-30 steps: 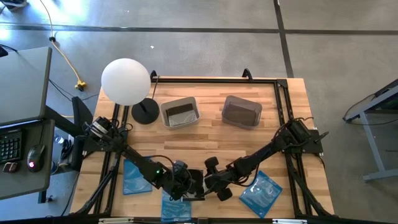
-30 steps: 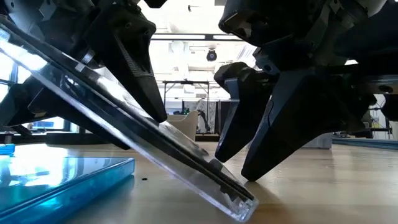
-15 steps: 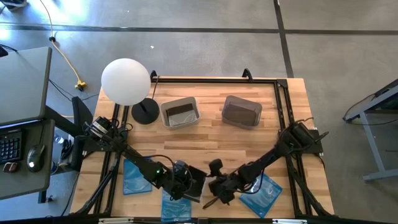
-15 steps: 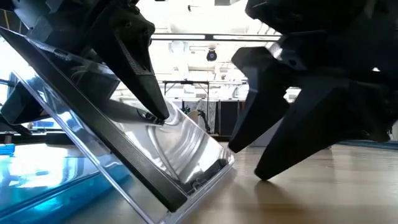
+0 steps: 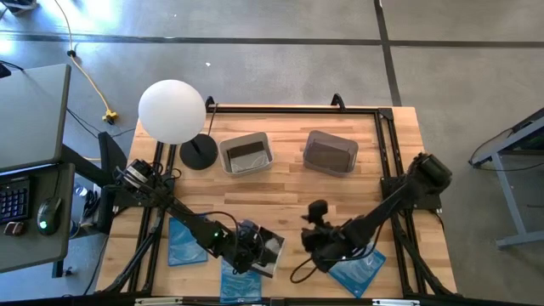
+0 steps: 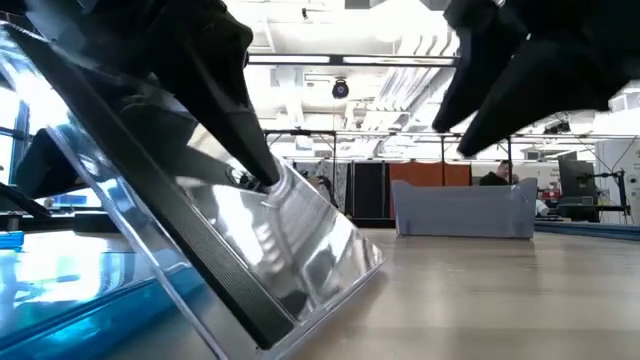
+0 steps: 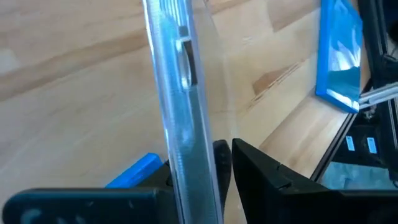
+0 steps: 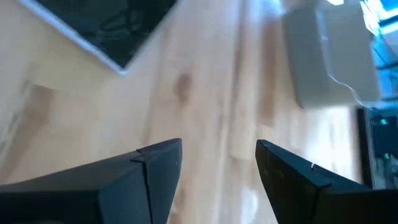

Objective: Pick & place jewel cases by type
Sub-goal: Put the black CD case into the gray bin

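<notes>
A black jewel case with a clear front [image 5: 269, 250] stands steeply tilted near the table's front edge, with my left gripper [image 5: 253, 252] shut on it. In the low view the case [image 6: 250, 250] slants down from upper left to lower right. My right gripper [image 5: 313, 245] hovers open to its right, above the table, and nothing is between its fingers [image 8: 217, 163]. Three blue jewel cases lie flat on the table: one at front left [image 5: 185, 242], one at the front edge [image 5: 240, 285] and one at front right [image 5: 357, 268]. My left gripper pinches the case across its thickness, one finger [image 7: 261, 180] on each flat face, at the raised edge [image 7: 186, 158]. The fingers slant down from the table's left side. The case is tilted steeply with its lower edge [image 6: 300, 325] down at the table top; whether it touches, I cannot tell.
Two grey tubs [image 5: 246, 154] [image 5: 330, 153] stand at the far middle of the table; the left one holds dark cases. A lamp with a white globe [image 5: 172, 110] stands at the far left. Bare wood lies between the tubs and the grippers.
My right gripper has drawn away from the case's low end, rising and going toward the table's right edge, and has tipped less steeply downward. The case in my left gripper has swung from a shallow slant to a steep one.
</notes>
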`<state>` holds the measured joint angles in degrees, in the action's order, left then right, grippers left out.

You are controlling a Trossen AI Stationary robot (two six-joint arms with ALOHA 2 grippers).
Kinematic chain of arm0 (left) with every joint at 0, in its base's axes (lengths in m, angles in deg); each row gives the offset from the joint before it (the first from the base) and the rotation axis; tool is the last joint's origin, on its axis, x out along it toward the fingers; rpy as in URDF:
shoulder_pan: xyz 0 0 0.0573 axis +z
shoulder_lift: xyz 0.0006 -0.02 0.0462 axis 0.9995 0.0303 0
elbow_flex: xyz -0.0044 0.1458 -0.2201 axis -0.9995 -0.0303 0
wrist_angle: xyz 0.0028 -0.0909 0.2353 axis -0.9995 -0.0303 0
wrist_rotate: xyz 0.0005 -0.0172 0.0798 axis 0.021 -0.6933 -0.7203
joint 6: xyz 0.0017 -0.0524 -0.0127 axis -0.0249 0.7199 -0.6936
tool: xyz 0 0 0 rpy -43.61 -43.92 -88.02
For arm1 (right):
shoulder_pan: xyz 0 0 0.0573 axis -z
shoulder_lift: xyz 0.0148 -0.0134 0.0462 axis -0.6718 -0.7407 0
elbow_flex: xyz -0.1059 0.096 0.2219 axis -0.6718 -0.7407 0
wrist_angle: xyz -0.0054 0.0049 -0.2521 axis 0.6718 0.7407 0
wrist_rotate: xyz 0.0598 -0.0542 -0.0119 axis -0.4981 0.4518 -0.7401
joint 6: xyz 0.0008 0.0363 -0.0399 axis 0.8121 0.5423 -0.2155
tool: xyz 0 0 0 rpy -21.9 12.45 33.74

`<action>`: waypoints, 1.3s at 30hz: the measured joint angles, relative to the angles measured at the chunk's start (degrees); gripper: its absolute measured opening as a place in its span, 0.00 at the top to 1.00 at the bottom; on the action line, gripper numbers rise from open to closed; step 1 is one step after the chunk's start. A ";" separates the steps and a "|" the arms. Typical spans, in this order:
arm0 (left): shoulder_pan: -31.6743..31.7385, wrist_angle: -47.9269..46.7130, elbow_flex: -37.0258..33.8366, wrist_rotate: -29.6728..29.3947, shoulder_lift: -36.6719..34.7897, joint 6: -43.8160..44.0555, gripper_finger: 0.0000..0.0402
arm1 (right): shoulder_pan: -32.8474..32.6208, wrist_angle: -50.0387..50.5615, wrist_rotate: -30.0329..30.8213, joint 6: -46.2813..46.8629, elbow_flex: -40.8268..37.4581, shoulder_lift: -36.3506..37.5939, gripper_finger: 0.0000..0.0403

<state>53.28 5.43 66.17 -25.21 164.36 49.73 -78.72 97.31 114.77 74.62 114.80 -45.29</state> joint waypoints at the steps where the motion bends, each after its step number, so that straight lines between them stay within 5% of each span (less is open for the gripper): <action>1: 0.12 -0.09 0.17 -0.41 0.04 -0.89 0.78 | -0.10 1.67 0.52 1.26 0.00 1.10 0.50; 10: 2.78 -0.06 4.76 -0.85 0.07 -14.87 0.78 | -0.39 7.72 1.08 8.57 0.02 9.39 0.50; 14: 4.73 -0.59 6.52 3.30 0.07 -19.04 0.79 | -0.42 8.38 0.63 8.77 0.09 11.64 0.50; 26: 9.52 -1.20 6.89 17.30 -0.10 -20.08 0.96 | -2.95 15.77 -0.78 13.81 0.09 12.26 0.50; 39: 14.09 -0.17 6.87 19.68 -0.08 -26.68 0.95 | -7.19 26.77 -0.84 25.16 0.11 12.26 0.50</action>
<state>67.37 5.26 73.04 -5.54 164.28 23.05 -85.91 124.08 113.93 99.78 114.91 -33.02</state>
